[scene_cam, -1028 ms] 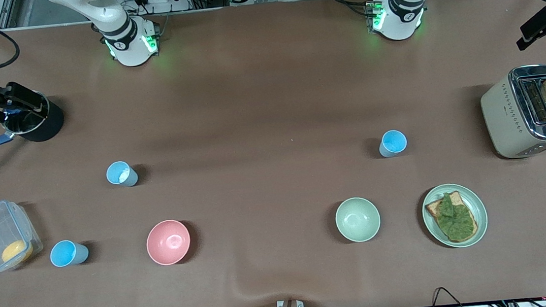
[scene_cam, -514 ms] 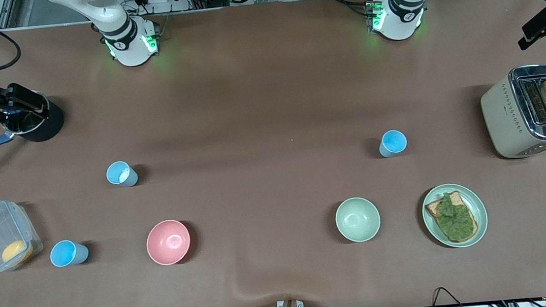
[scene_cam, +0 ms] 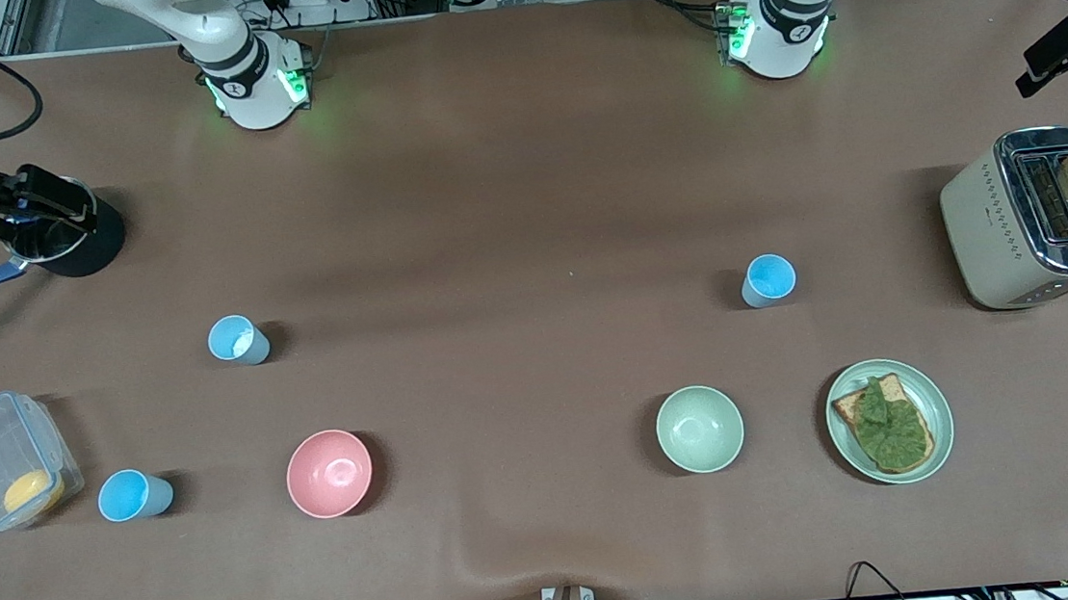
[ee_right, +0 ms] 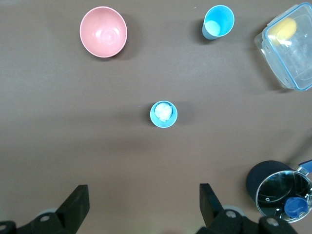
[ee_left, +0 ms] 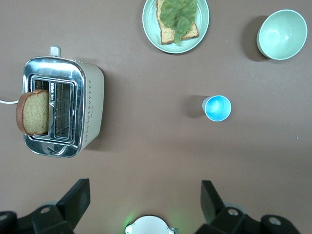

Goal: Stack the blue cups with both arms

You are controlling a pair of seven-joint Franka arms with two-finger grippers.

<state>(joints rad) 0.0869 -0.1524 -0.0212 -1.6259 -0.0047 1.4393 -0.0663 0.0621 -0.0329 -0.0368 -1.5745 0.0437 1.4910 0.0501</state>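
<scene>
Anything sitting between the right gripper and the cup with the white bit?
Nothing visible. In the right wrist view the open right gripper hangs over bare table next to that cup; the pink bowl sits well aside.

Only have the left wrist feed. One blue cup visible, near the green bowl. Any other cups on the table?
Observer: Two more, both toward the right arm's end. The cup with a white bit inside stands farther from the front camera than the pink bowl.
Operator: And the other?
Observer: The third cup stands upright beside the clear container, nearer to the front camera than the first.
Operator: Right arm busy?
Observer: No. The right gripper hangs high above the right arm's end of the table, jaws open, holding nothing.
</scene>
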